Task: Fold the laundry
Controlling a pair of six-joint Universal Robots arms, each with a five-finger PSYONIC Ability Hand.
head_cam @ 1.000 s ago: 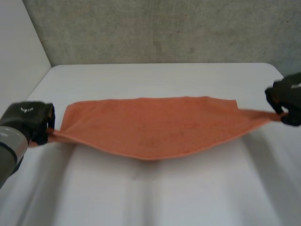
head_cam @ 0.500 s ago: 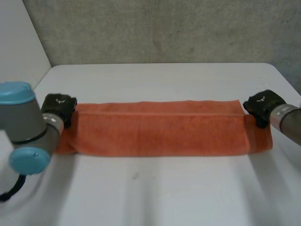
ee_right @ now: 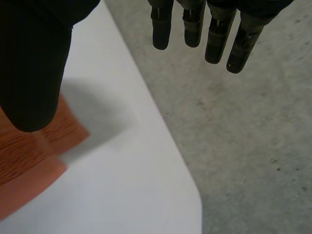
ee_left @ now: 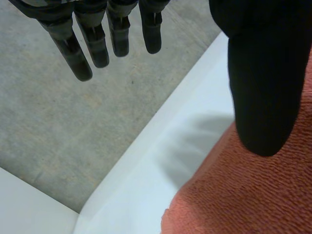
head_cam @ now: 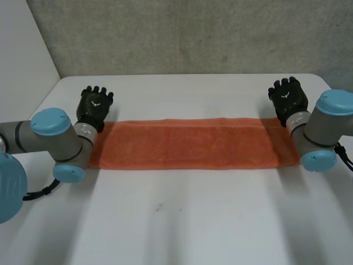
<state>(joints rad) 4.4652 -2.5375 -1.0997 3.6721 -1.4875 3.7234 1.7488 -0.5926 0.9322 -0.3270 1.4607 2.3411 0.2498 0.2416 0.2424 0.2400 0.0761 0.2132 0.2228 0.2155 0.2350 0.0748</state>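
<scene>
Left hand [head_cam: 95, 105] at nine o'clock, right hand [head_cam: 287, 96] at three, both empty, fingers straight — an uneven grasp could skew the folded towel [head_cam: 187, 143].

White table [head_cam: 182, 226] was flat and matte, far corners rounded. One small dark speck [head_cam: 158, 207] sat on its near half, roughly mid-width. Grey mottled concrete wall [head_cam: 193, 33] stood behind the far edge; gap or contact, couldn't tell. Plain white panel [head_cam: 22, 55] ran along the table's left side and met the concrete at the corner.
</scene>
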